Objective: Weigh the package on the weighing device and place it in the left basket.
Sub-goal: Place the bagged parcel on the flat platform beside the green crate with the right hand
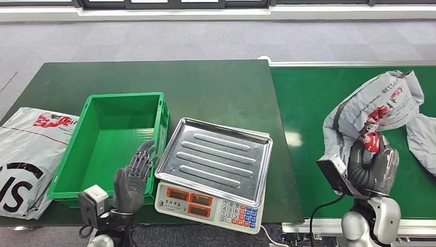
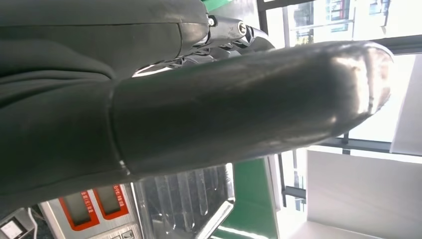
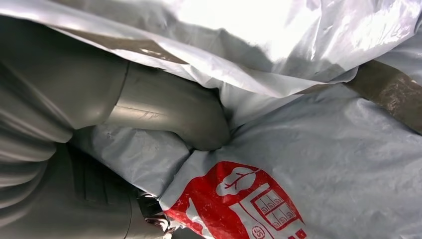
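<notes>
1. Grey plastic, crumpled and printed in red, made up the package (image 1: 378, 110), and the right hand (image 1: 371, 167) held it, fingers closed around its lower end over the green conveyor belt (image 1: 308, 98); in the right wrist view the thumb (image 3: 169, 112) pressed into the wrinkled film (image 3: 318, 164)
2. Well off to that hand's left sat the weighing device (image 1: 213, 170), its steel tray (image 1: 216, 157) bare, so weighing appeared not yet done
3. Just left of the scale stood the green basket (image 1: 115, 139) with nothing inside it, so the drop-off also remained
4. The left hand (image 1: 132, 177) hovered between basket and scale, fingers spread and holding nothing, its fingertips by the basket's near corner
5. Beyond the basket, further left of that hand, lay another printed mailer bag (image 1: 28, 154) on the table
6. By my judgement the task stood at its start: package grasped, with carrying, weighing and placing all left to do
</notes>
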You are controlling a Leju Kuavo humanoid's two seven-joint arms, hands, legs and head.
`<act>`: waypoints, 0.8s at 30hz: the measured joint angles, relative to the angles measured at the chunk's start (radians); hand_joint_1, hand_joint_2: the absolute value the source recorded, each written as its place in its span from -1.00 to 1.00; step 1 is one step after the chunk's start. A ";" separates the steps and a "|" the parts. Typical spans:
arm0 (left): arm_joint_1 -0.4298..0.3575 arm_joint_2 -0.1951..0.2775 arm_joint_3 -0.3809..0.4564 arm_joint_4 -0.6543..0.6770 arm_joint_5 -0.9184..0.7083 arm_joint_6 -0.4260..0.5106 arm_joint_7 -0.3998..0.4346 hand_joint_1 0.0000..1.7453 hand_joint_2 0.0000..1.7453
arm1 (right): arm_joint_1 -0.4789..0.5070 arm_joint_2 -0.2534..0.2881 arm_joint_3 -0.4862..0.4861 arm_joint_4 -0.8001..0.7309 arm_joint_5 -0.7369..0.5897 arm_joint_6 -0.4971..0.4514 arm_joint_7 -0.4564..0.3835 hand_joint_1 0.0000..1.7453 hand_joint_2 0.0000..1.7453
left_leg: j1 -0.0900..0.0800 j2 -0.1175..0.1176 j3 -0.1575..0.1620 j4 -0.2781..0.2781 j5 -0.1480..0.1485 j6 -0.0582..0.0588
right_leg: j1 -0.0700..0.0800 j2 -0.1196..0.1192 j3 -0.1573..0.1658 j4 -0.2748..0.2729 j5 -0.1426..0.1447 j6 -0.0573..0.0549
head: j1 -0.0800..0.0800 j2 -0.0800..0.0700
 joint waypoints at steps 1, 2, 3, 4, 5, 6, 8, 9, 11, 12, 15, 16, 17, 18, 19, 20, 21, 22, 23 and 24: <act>-0.002 0.000 0.000 0.002 0.002 -0.001 -0.002 -1.00 -1.00 | -0.006 0.006 0.004 -0.008 -0.004 0.005 -0.008 1.00 1.00 | 0.000 0.000 0.000 0.000 0.000 0.000 | 0.000 0.000 0.000 0.000 0.000 0.000 | 0.000 0.000; -0.005 -0.001 0.000 0.005 0.005 -0.005 -0.003 -1.00 -1.00 | -0.018 0.011 0.012 -0.013 -0.013 0.015 -0.019 1.00 1.00 | 0.000 0.000 0.000 0.000 0.000 0.000 | 0.000 0.000 0.000 0.000 0.000 0.000 | 0.000 0.000; -0.011 -0.002 -0.001 0.009 0.008 -0.009 -0.005 -1.00 -1.00 | -0.034 0.015 0.026 -0.014 -0.027 0.027 -0.033 1.00 1.00 | 0.000 0.001 0.000 0.000 0.000 0.000 | 0.000 0.001 0.000 0.000 0.000 0.000 | 0.000 0.000; -0.019 -0.004 -0.002 0.014 0.010 -0.010 -0.009 -1.00 -1.00 | -0.055 0.021 0.044 -0.012 -0.042 0.037 -0.050 1.00 1.00 | 0.000 0.002 0.000 0.000 0.000 0.000 | 0.000 0.001 0.000 0.000 0.001 0.000 | 0.000 0.000; -0.028 -0.006 -0.003 0.019 0.010 -0.006 -0.016 -1.00 -1.00 | -0.078 0.027 0.067 -0.005 -0.056 0.046 -0.066 1.00 1.00 | 0.000 0.003 0.000 0.000 0.001 0.000 | 0.000 0.002 0.000 0.000 0.001 0.000 | 0.000 0.000; -0.037 -0.008 -0.004 0.024 0.009 0.004 -0.024 -1.00 -1.00 | -0.100 0.034 0.091 0.005 -0.065 0.052 -0.079 1.00 1.00 | 0.000 0.003 0.001 0.000 0.001 -0.001 | 0.000 0.003 0.000 0.000 0.001 0.000 | 0.000 0.000; -0.053 -0.010 -0.005 0.035 0.004 0.029 -0.040 -1.00 -1.00 | -0.144 0.054 0.141 0.040 -0.076 0.061 -0.092 1.00 1.00 | 0.001 0.004 0.002 0.000 0.002 -0.001 | 0.001 0.004 0.000 0.000 0.002 -0.001 | 0.000 0.000; -0.060 -0.010 -0.006 0.039 0.004 0.039 -0.045 -1.00 -1.00 | -0.165 0.065 0.165 0.064 -0.079 0.063 -0.095 1.00 1.00 | 0.001 0.004 0.002 0.000 0.002 -0.001 | 0.001 0.004 0.000 0.000 0.002 -0.001 | 0.000 0.000; -0.073 -0.011 -0.008 0.047 0.003 0.059 -0.050 -1.00 -1.00 | -0.210 0.093 0.216 0.119 -0.083 0.064 -0.097 1.00 1.00 | 0.001 0.004 0.002 0.000 0.003 -0.002 | 0.001 0.004 0.000 0.000 0.003 -0.001 | 0.000 0.000; -0.081 -0.011 -0.008 0.051 0.004 0.070 -0.052 -1.00 -1.00 | -0.231 0.106 0.239 0.147 -0.083 0.065 -0.097 1.00 1.00 | 0.001 0.004 0.002 0.000 0.003 -0.002 | 0.001 0.004 0.000 0.001 0.003 -0.001 | 0.000 0.000; -0.101 -0.011 -0.009 0.059 0.014 0.095 -0.062 -1.00 -1.00 | -0.287 0.144 0.301 0.221 -0.089 0.078 -0.096 1.00 1.00 | 0.002 0.004 0.002 0.000 0.003 -0.002 | 0.002 0.005 -0.001 0.001 0.003 -0.002 | 0.000 0.000; -0.106 -0.011 -0.009 0.062 0.020 0.100 -0.066 -1.00 -1.00 | -0.301 0.156 0.319 0.240 -0.092 0.083 -0.097 1.00 1.00 | 0.002 0.004 0.002 0.000 0.003 -0.002 | 0.002 0.005 -0.001 0.001 0.003 -0.002 | 0.000 0.000; -0.111 -0.011 -0.009 0.064 0.025 0.103 -0.069 -1.00 -1.00 | -0.314 0.166 0.336 0.257 -0.094 0.088 -0.097 1.00 1.00 | 0.002 0.003 0.001 0.000 0.003 -0.002 | 0.002 0.004 -0.001 0.001 0.003 -0.002 | 0.000 0.000; -0.115 -0.011 -0.009 0.067 0.028 0.105 -0.072 -1.00 -1.00 | -0.326 0.175 0.350 0.272 -0.095 0.091 -0.098 1.00 1.00 | 0.002 0.003 0.001 0.000 0.003 -0.002 | 0.002 0.004 -0.001 0.001 0.003 -0.002 | 0.000 0.000; -0.118 -0.011 -0.009 0.070 0.031 0.106 -0.073 -1.00 -1.00 | -0.336 0.181 0.362 0.283 -0.096 0.093 -0.098 1.00 1.00 | 0.002 0.003 0.001 0.000 0.003 -0.002 | 0.002 0.004 -0.001 0.001 0.003 -0.002 | 0.000 0.000; -0.120 -0.011 -0.009 0.072 0.033 0.106 -0.074 -1.00 -1.00 | -0.343 0.186 0.371 0.293 -0.097 0.094 -0.098 1.00 1.00 | 0.002 0.002 0.001 0.000 0.003 -0.002 | 0.002 0.004 -0.001 0.001 0.003 -0.002 | 0.000 0.000; -0.123 -0.011 -0.009 0.075 0.035 0.106 -0.075 -1.00 -1.00 | -0.349 0.190 0.379 0.301 -0.098 0.096 -0.099 1.00 1.00 | 0.002 0.002 0.001 0.000 0.003 -0.002 | 0.001 0.004 -0.001 0.001 0.003 -0.002 | 0.000 0.000; -0.125 -0.011 -0.009 0.077 0.040 0.106 -0.076 -1.00 -1.00 | -0.355 0.194 0.385 0.309 -0.101 0.101 -0.099 1.00 1.00 | 0.002 0.003 0.000 0.000 0.003 -0.002 | 0.001 0.004 -0.001 0.001 0.003 -0.002 | 0.000 0.000; -0.126 -0.011 -0.009 0.080 0.048 0.105 -0.076 -1.00 -1.00 | -0.360 0.197 0.392 0.318 -0.105 0.109 -0.102 1.00 1.00 | 0.002 0.003 0.000 0.000 0.003 -0.002 | 0.001 0.004 -0.002 0.001 0.003 -0.002 | 0.000 0.000; -0.128 -0.011 -0.009 0.084 0.059 0.103 -0.076 -1.00 -1.00 | -0.366 0.201 0.400 0.327 -0.113 0.120 -0.106 1.00 1.00 | 0.002 0.003 0.000 0.000 0.003 -0.002 | 0.001 0.004 -0.002 0.001 0.003 -0.002 | 0.000 0.000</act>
